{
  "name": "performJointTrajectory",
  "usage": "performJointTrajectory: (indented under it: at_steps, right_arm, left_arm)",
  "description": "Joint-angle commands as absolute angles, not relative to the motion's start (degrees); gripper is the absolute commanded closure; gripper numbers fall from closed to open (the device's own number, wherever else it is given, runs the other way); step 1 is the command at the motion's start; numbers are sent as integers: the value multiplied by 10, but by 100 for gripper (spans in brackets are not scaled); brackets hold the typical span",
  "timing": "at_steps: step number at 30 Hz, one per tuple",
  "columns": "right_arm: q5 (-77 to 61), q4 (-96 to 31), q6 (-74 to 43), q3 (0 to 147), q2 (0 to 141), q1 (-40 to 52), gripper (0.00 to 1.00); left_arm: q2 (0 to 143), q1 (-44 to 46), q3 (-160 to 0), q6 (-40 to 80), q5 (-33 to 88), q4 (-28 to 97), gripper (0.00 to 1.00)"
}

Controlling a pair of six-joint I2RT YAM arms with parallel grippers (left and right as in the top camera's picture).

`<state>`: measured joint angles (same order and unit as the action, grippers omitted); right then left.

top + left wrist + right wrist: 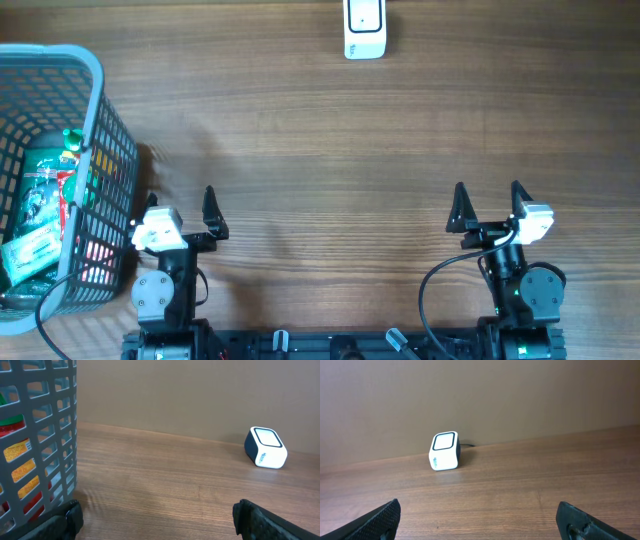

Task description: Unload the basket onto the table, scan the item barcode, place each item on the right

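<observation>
Pick step pending: I am seeing left pincer [180, 205] and right pincer [487, 200] wide, empty, next move likely calling for a reach into basket [95, 120] beside left pincer.

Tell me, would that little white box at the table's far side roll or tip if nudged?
The white box looks squat and flat-sided, so it would probably slide, not roll. Its smooth shell may be slippery to pinch. A thin cable behind it might tug back.
</observation>
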<state>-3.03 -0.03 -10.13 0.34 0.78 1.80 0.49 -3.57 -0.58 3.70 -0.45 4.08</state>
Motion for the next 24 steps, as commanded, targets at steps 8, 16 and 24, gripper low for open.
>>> performJointTrajectory:
  at_steps: [8,16,24]
  right_arm:
    - [-39,1,-91,3,3,21,0]
    - [-40,1,-91,3,3,21,0]
    - [-39,1,-91,3,3,21,0]
  left_arm:
    - [4,-40,-3,34,6,43,0]
    - [4,-40,-3,35,29,14,0]
    - [4,-40,-73,82,96,-8,0]
